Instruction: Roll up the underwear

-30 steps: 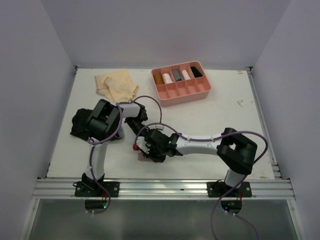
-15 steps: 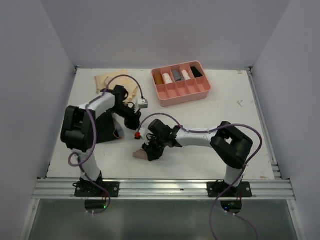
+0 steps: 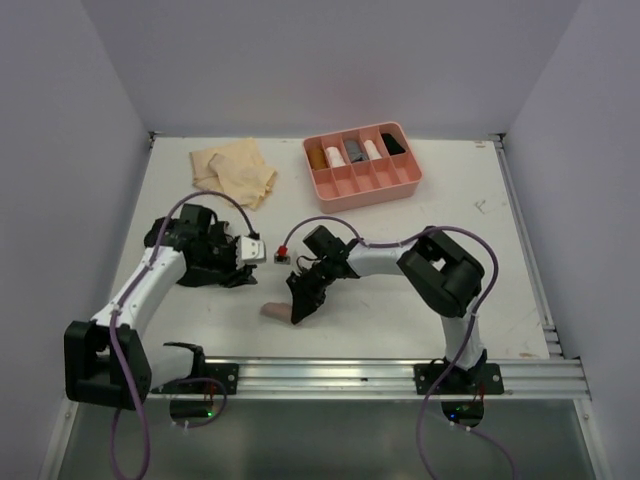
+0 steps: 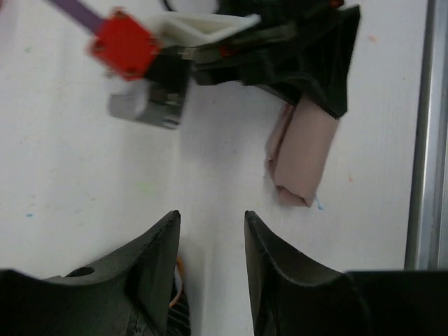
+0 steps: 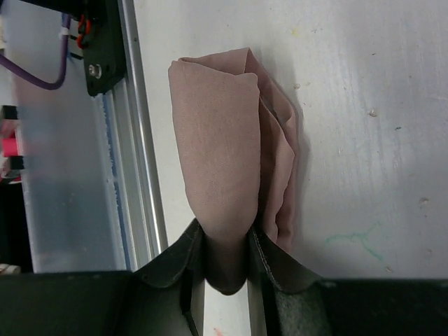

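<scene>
Three garments: one dusty pink, one black and one pale tan lay on the white table [image 3: 450, 260], all outside the tray.
Pink underwear [image 5: 224, 168]: it was wound into a short, fat tube of smooth matte cloth. Looser layers were bunched along one side and the end away from the fingers was nearly straight. It lay flat on the table.
Pink underwear, place: well towards the arm bases from the tray and somewhat to its left.
Right gripper [image 5: 224, 245]: its jaws were pinched on one end of the pink roll, with cloth filling the narrow gap between the two fingers.
Left gripper [image 4: 210, 224]: its fingers stood apart with only bare table between them, short of the pink roll and not touching it.
Black underwear [image 3: 160, 238]: a dark heap far to the left of the tray and nearer the arm bases, partly hidden under the left arm.
Tan underwear [image 3: 235, 170]: it lay spread and creased, unrolled, just to the left of the tray and level with it.
Tray [image 3: 365, 188]: rigid pink plastic, split into narrow compartments.
Tray contents: five small rolls stood one to a slot in the far row. From left to right they were brownish, white, grey, cream and black.
</scene>
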### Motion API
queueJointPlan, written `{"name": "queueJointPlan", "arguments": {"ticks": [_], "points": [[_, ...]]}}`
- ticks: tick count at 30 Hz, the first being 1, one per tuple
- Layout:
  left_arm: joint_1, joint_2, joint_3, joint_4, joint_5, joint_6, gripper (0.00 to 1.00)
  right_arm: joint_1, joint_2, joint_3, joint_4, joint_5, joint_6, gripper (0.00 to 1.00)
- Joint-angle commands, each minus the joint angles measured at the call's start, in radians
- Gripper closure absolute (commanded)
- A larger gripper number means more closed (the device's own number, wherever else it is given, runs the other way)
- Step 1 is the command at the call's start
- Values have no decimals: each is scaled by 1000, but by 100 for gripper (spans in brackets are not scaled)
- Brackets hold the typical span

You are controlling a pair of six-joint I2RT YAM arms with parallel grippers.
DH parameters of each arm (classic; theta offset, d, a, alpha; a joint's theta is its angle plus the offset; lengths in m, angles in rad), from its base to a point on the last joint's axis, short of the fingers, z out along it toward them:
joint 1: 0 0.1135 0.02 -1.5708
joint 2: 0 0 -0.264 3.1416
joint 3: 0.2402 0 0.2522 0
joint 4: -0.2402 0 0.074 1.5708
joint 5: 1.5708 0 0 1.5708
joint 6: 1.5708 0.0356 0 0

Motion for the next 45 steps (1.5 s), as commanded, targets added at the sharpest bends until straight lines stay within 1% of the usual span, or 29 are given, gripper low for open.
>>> {"name": "queueJointPlan", "arguments": {"ticks": [1,3,5,8,15,18,19,23,28,30,31,33,34,37,40,41,45], "points": [[-70,-107,-127,26,-68,138,55,-1,123,-40,-101,71,5,100],[-148,-151,-204,73,-112,123,54,-10,139,-32,-103,62,10,100],[-220,-206,-245,158,-149,90,53,-21,146,-30,-100,42,16,100],[-280,-240,-293,237,-183,82,51,-35,166,-27,-92,19,27,100],[-377,-269,-347,280,-237,146,50,-47,203,-21,-80,-15,47,100],[-429,-274,-371,315,-263,135,47,-52,211,-17,-66,-27,67,100],[-461,-274,-378,344,-279,125,47,-53,214,-17,-63,-30,73,100],[-533,-254,-405,413,-321,70,46,-59,226,-10,-58,-44,85,100],[-620,-202,-430,500,-393,17,46,-68,237,-10,-55,-61,96,100],[-639,-177,-444,522,-416,2,46,-71,242,-13,-47,-66,100,100],[-662,-168,-448,542,-442,-12,48,-72,243,-15,-46,-69,100,100],[-676,-134,-453,553,-457,-23,50,-73,246,-17,-47,-69,99,100],[-680,-123,-453,562,-473,-29,53,-73,245,-18,-47,-66,97,100],[-682,-103,-451,556,-488,-49,55,-78,236,-27,-46,-52,96,100],[-680,-142,-448,522,-468,-52,52,-81,223,-29,-66,-20,76,100],[-682,-177,-445,509,-461,-53,50,-82,219,-29,-78,5,70,100],[-680,-241,-410,391,-415,-62,48,-82,185,-35,-106,71,34,100]]}}
